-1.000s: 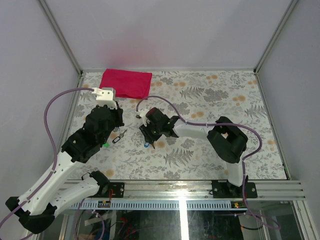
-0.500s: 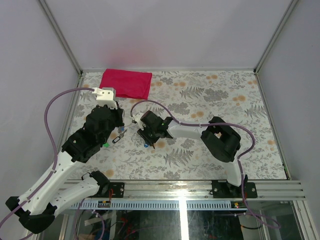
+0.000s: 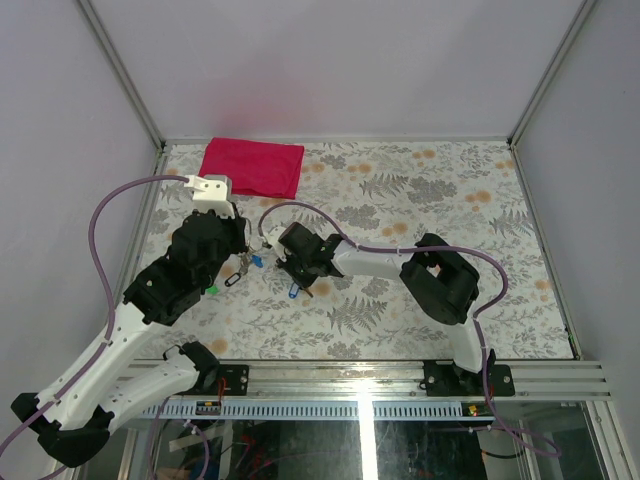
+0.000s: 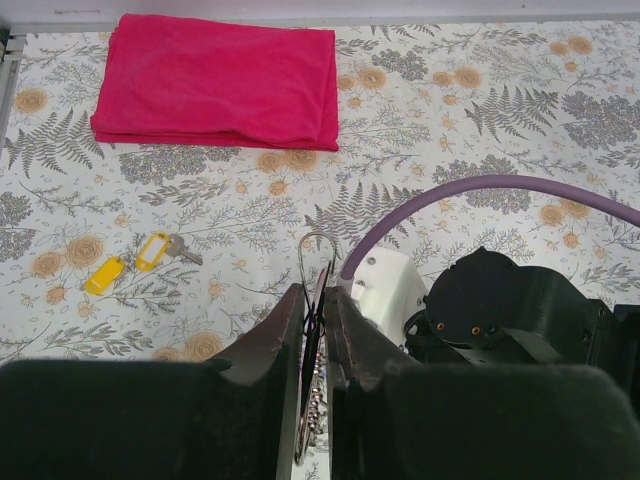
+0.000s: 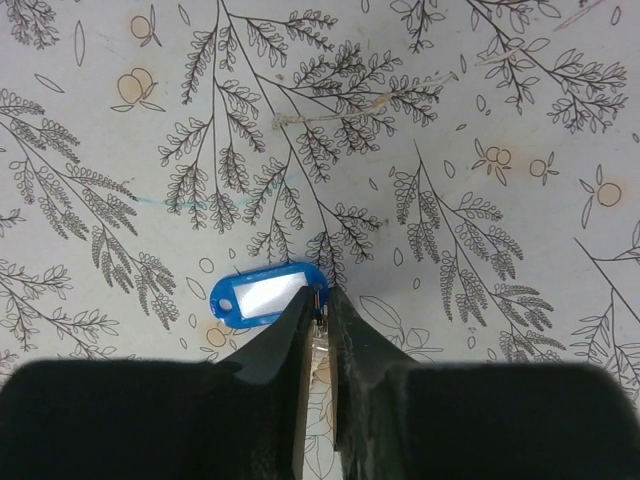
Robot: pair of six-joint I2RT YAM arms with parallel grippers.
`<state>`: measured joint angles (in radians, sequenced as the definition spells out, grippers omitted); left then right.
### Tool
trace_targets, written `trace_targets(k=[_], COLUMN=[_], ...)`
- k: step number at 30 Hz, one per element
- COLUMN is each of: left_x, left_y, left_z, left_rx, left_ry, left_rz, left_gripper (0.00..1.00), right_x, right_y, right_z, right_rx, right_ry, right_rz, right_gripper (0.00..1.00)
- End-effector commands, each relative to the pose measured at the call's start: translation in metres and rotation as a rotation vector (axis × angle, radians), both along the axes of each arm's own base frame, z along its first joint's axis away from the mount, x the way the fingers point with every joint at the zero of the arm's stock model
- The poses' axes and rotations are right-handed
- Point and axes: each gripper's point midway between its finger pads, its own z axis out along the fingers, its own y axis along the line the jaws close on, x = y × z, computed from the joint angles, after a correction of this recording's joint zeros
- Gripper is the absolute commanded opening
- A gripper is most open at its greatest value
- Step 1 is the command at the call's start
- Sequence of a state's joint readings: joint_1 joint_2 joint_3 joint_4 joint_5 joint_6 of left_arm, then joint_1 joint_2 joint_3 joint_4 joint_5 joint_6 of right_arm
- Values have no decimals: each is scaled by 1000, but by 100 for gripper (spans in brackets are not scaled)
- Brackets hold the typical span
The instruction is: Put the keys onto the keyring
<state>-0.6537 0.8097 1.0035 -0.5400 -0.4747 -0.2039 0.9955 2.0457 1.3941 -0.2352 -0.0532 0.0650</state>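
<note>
My left gripper (image 3: 245, 257) is shut on the keyring (image 4: 318, 262); its thin silver wire loop sticks out past the fingertips, with a ball chain behind it. A small blue piece (image 3: 257, 262) hangs at that gripper in the top view. My right gripper (image 3: 294, 278) is shut on a metal key whose blue tag (image 5: 262, 295) lies just beyond the fingertips, close over the table. That tag also shows in the top view (image 3: 292, 292). The two grippers are a short gap apart at the left middle of the table.
A red cloth (image 3: 252, 167) lies at the back left. Two yellow tags (image 4: 105, 275) with a key lie on the table left of my left gripper. A small green tag (image 3: 212, 291) and a dark oval clip (image 3: 233, 280) lie below the left gripper. A purple cable (image 4: 480, 190) arcs nearby.
My right arm's wrist has swung left, closer to the left gripper, while the blue tag under it stays about where it was. A blue piece now shows beside the left gripper.
</note>
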Motion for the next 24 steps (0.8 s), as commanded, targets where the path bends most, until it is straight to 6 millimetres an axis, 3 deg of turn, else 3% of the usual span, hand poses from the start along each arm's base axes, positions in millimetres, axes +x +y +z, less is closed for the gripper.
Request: trace_targets(k=[1, 5, 11, 20, 22, 24], left_x=[2, 0, -10, -23, -24, -23], left_y=[4, 4, -12, -43, -48, -50], left_z=[14, 20, 36, 51, 52, 50], left_rx=[-3, -18, -103, -181, -196, -202], left_ry=[-35, -56, -126, -139, -143, -134], left_rz=[12, 5, -107, -285, -308, -312], left_gripper=[0, 0, 5, 9, 9, 9], right_x=[2, 1, -8, -41, -42, -38], right_y=[5, 4, -9, -35, -45, -60], right_z=[8, 28, 74, 148, 160, 158], right_rx=[-5, 37, 132, 299, 298, 238], right_ry=[-25, -42, -84, -154, -183, -193], right_rz=[4, -8, -30, 74, 62, 11], right_gripper=[12, 0, 0, 0, 0, 0])
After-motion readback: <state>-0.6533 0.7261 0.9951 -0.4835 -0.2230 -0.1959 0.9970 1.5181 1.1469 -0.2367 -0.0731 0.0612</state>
